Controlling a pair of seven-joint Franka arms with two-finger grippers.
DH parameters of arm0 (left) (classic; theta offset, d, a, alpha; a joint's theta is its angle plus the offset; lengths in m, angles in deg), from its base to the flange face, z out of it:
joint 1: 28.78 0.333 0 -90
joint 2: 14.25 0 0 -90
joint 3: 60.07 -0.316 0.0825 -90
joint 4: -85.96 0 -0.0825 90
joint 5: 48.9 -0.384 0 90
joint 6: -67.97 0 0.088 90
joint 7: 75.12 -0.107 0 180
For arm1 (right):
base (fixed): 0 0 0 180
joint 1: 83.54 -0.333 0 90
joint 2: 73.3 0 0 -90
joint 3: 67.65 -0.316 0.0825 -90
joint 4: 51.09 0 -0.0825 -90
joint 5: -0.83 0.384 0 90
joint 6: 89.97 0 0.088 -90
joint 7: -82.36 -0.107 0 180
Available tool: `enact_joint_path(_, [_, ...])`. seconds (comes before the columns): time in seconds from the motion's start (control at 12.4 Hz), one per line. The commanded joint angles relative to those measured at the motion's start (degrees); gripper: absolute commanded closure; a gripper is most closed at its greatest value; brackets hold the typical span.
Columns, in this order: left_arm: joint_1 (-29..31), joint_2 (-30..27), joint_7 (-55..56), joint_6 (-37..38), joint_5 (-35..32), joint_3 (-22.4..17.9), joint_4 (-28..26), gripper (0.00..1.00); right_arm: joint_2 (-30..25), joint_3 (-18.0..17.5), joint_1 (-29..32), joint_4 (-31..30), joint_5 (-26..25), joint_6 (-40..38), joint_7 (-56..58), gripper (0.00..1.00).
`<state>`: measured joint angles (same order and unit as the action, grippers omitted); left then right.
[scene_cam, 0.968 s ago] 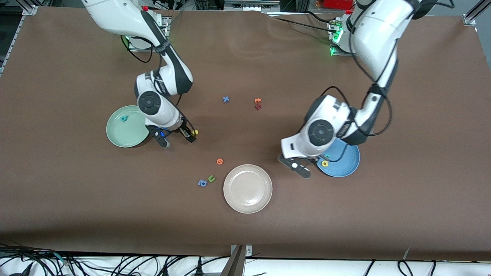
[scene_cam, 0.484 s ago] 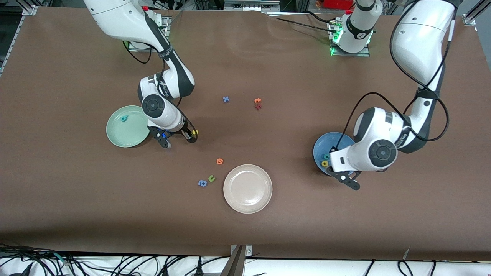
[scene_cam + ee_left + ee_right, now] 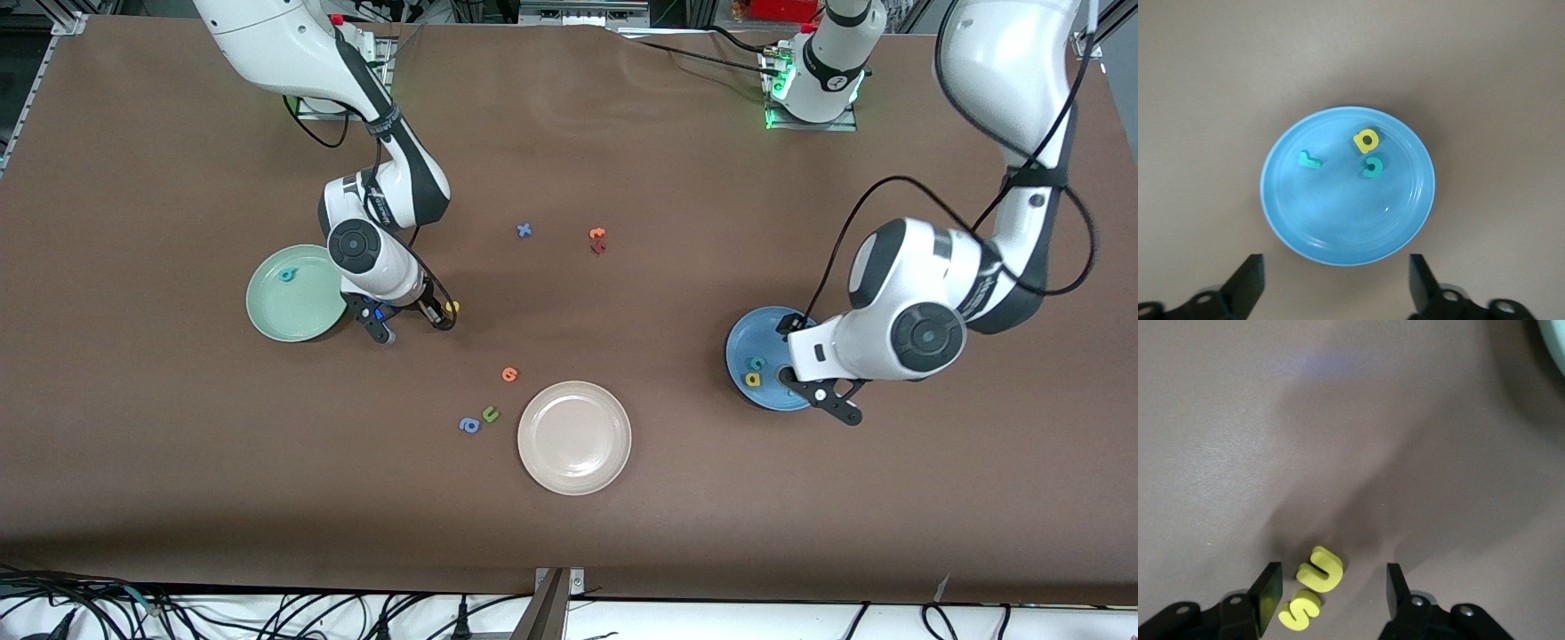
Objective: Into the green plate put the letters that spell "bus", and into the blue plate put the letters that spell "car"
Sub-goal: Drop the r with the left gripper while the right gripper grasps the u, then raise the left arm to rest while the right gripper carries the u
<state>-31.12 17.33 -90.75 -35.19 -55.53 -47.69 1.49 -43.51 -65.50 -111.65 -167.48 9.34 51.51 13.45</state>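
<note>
I see my right claw (image 3: 1328, 590) low over the table (image 3: 622, 133) beside the pale mint-green plate (image 3: 276, 316), jaws apart around the yellow foam "u" (image 3: 1319, 569) and "s" (image 3: 1300, 611), lying flat, touching. My left claw (image 3: 1335, 287) hangs open over the sky-blue plate (image 3: 1338, 233), which holds the teal "c" (image 3: 1372, 167), yellow "a" (image 3: 1366, 140) and teal "r" (image 3: 1309, 160).

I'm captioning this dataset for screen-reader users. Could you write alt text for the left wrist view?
A round sky-blue plate with a raised rim sits on a brown table, holding three tiny foam letters: a yellow "a", a teal "c" and a teal "r". The left end effector hangs above the plate with its black fingers open and empty.
</note>
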Motion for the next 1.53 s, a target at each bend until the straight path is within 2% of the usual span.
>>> enact_joint_path(0.0, [0.50,-7.21,5.31,3.03,2.75,-0.07,-0.78,0.00,-0.09,-0.04,-0.20,-1.65,-0.78,3.10,-0.78,0.29])
enact_joint_path(0.16, [0.50,-12.65,14.27,6.11,2.76,0.02,-0.70,0.00,0.00,-0.13,-0.20,-1.92,-0.69,3.64,-0.87,0.29])
enact_joint_path(0.32, [0.50,-18.02,15.80,9.53,2.85,-1.03,-0.52,0.00,0.00,-0.13,-0.20,-1.92,-0.69,3.72,-0.78,0.35])
enact_joint_path(0.4, [0.50,-21.09,16.06,9.55,2.85,-3.82,-0.61,0.00,0.00,-0.13,-0.20,-1.92,-0.69,3.72,-0.78,0.43])
enact_joint_path(0.48, [0.85,-22.77,15.80,9.46,4.67,-5.76,-0.96,0.00,0.00,-0.13,-0.20,-1.92,-0.69,3.72,-0.78,0.46])
enact_joint_path(0.65, [0.15,-27.96,16.06,9.55,13.09,-11.04,-3.15,0.00,0.00,-0.13,-0.20,-1.92,-0.60,3.90,-0.78,0.49])
enact_joint_path(0.73, [0.06,-29.80,16.33,9.98,12.96,-11.14,-4.20,0.00,0.00,-0.13,-0.20,-2.01,-0.52,4.34,-0.78,0.50])
enact_joint_path(0.81, [0.06,-32.78,18.07,9.90,10.52,-10.80,-7.87,0.00,0.00,-0.22,-0.20,-2.27,-0.52,4.95,-0.78,0.54])
enact_joint_path(0.89, [0.06,-34.64,20.44,9.99,6.49,-9.23,-10.95,0.00,0.00,-0.22,-0.20,-2.44,-0.52,5.22,-0.78,0.56])
enact_joint_path(0.97, [0.76,-35.00,21.42,10.16,3.40,-7.38,-12.28,0.00,0.00,-0.22,-0.20,-2.45,-0.52,5.13,-0.69,0.63])
enact_joint_path(1.13, [1.64,-35.01,20.90,11.39,3.63,-6.93,-11.78,0.00,0.00,-0.22,-0.20,-2.45,-0.52,5.13,-0.69,0.75])
enact_joint_path(1.45, [1.03,-34.57,20.46,15.44,4.08,-6.40,-9.31,0.00,-0.35,-0.13,-0.20,-2.10,-0.52,4.34,-0.43,0.81])
